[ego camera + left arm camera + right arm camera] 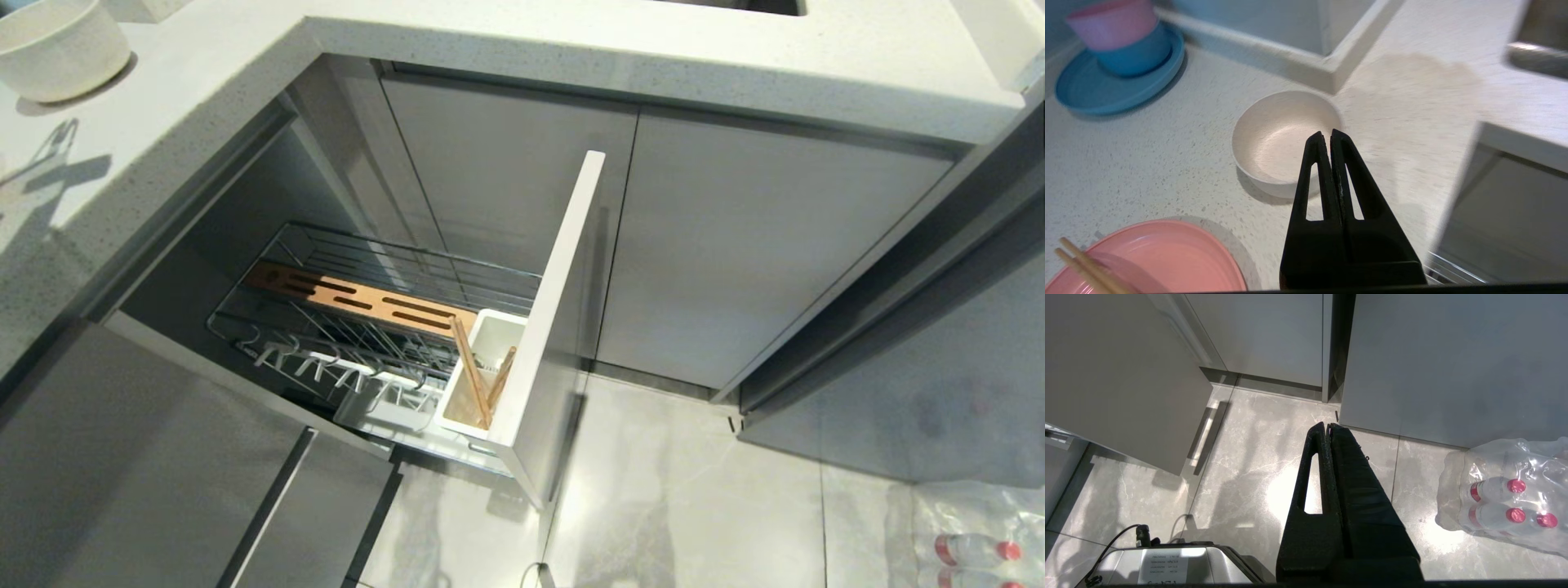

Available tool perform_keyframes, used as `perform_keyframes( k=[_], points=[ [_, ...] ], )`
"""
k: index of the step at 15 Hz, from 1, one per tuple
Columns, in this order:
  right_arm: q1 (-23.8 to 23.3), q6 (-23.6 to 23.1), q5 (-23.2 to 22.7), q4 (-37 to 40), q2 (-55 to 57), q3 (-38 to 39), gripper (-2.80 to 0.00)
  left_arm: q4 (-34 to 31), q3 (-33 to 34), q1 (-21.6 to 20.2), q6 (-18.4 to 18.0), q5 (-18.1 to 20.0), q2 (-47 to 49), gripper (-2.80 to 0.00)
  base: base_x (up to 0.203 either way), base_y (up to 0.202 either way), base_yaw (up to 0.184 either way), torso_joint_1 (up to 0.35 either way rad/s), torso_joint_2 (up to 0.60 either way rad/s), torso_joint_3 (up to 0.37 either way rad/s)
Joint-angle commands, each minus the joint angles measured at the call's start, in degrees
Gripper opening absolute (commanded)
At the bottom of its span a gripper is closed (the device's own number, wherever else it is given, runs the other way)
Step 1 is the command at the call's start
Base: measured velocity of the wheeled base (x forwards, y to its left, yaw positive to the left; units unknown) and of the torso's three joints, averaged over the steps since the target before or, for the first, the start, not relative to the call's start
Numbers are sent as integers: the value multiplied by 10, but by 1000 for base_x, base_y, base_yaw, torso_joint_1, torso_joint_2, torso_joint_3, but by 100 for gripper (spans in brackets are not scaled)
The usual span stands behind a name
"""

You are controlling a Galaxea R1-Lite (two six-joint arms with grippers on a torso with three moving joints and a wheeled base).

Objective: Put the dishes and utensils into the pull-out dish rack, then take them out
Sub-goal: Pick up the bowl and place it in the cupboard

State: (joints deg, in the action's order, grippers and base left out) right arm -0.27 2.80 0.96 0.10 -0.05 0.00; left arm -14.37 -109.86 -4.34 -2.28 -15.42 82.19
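Observation:
The pull-out dish rack (367, 327) stands drawn out below the counter, its pale front panel (555, 302) towards me. Its wooden strip (359, 300) runs along the wire basket. Two light-wood chopsticks (478, 371) lean in its white utensil cup (490, 359). The white bowl (57, 45) sits on the counter at far left. In the left wrist view my left gripper (1327, 134) is shut and empty, hovering over the near rim of the white bowl (1286, 139). The pink plate (1159, 261) lies nearer, with two chopstick ends (1086, 265) across it. My right gripper (1327, 425) hangs shut over the floor.
A blue plate (1106, 85) carrying stacked blue and pink bowls (1122, 36) sits on the counter beyond the white bowl. Grey cabinet doors (735, 261) flank the rack. A wrapped pack of water bottles (1506, 498) lies on the tiled floor to the right.

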Motion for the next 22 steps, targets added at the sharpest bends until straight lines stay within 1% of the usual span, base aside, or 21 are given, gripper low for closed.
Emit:
perform_keyframes(
  k=[1,2,3,4,6,8,10,11,13,18,22],
  points=[
    [0,0,0,0,0,1,-280,-2,-24,-28,5,0,78,-280,0,0,0,0,0,0],
    [0,0,0,0,0,1,-280,-5,-26,-36,12,1,90,-280,0,0,0,0,0,0],
    [0,0,0,0,0,1,-280,-8,-26,-44,28,2,97,-280,0,0,0,0,0,0],
    [0,0,0,0,0,1,-280,-9,-26,-49,32,8,100,-280,0,0,0,0,0,0],
    [0,0,0,0,0,1,-280,-8,-26,-58,34,39,102,-280,0,0,0,0,0,0],
    [0,0,0,0,0,1,-280,-6,-26,-64,48,66,99,-280,0,0,0,0,0,0],
    [0,0,0,0,0,1,-280,-8,-26,-67,51,80,97,-280,0,0,0,0,0,0],
    [0,0,0,0,0,1,-280,-8,-26,-67,52,90,96,0,0,0,0,0,0,0],
    [0,0,0,0,0,1,-280,-3,-26,-67,52,98,92,0,0,0,0,0,0,0],
    [0,0,0,0,0,1,-280,-4,-26,-66,50,99,98,0,0,0,0,0,0,0],
    [0,0,0,0,0,1,-280,-4,-26,-67,50,108,115,0,0,0,0,0,0,0]
  ],
)
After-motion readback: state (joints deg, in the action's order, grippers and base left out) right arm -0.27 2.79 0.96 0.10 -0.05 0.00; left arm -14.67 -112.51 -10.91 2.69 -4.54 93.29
